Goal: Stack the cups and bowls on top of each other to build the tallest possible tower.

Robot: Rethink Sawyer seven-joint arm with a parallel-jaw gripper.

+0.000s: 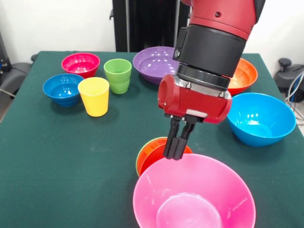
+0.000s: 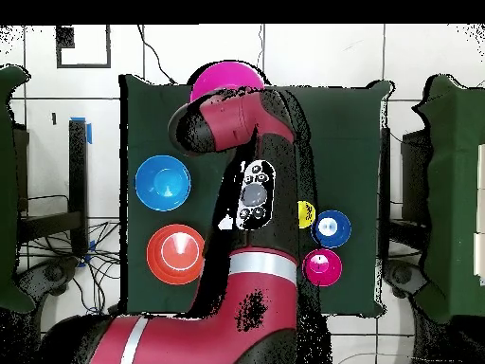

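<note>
From the front, the gripper [image 1: 176, 155] hung with its fingers [image 1: 170, 142] pressed nearly together, pinching nothing I could see, just over the far rim of the pink bowl [image 1: 194, 194]. Behind it sat a small orange-red bowl [image 1: 151, 153] nested in a green one. The yellow cup [image 1: 94, 96], green cup [image 1: 118, 75] and other bowls stood well apart on the green cloth [image 1: 57, 156]. All looked glossy, thin, stiff plastic, so probably light and slippery; a rim seemed the best hold. From overhead, the arm [image 2: 237, 133] hid much; the pink bowl [image 2: 223, 78] lay at the far table edge.
</note>
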